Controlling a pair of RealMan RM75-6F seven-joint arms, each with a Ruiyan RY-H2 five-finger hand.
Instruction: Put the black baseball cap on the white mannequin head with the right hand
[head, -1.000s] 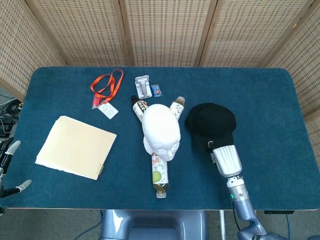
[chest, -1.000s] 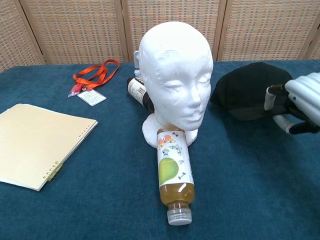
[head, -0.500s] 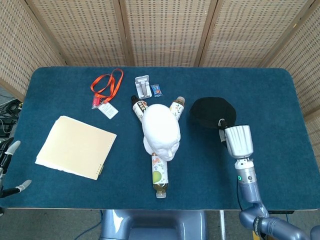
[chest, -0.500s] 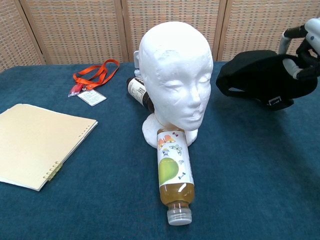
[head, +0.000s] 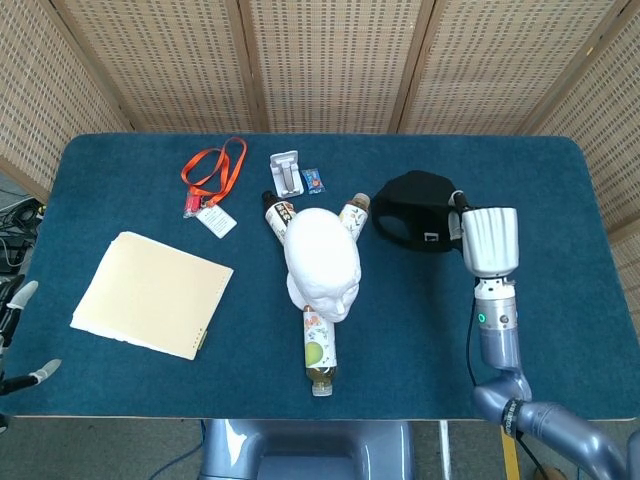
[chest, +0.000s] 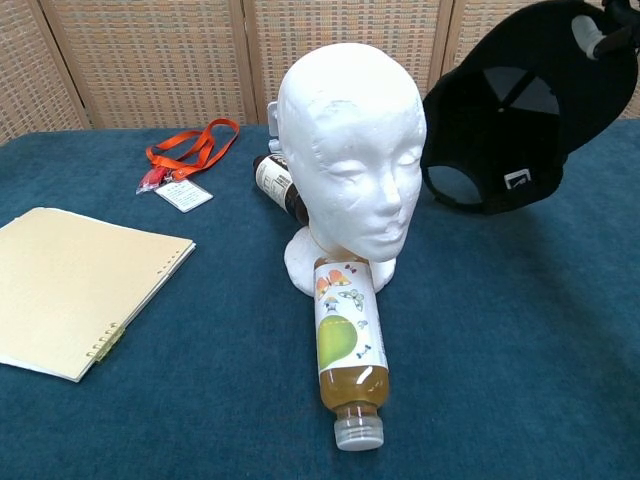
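The white mannequin head (head: 322, 262) stands upright at the table's middle, face toward the front edge (chest: 350, 160). The black baseball cap (head: 415, 212) hangs in the air to its right, lifted clear of the table, its open underside and back strap turned toward the chest camera (chest: 505, 110). My right hand (head: 458, 208) grips the cap at its right edge; the back of the hand and the arm show plainly beside it. The cap is beside the mannequin head, not touching it. My left hand (head: 22, 335) sits at the far left table edge, fingers apart, holding nothing.
A juice bottle (head: 318, 350) lies in front of the mannequin head; two more bottles (head: 277, 212) lie behind it. A cream notebook (head: 152, 293) is at the left, an orange lanyard with badge (head: 212, 172) and a white clip (head: 287, 172) at the back. Wicker screens stand behind.
My right hand has lifted the cap off the table, raised it and tipped it so its inside faces forward, shifting slightly toward the back. The left hand has stayed put.
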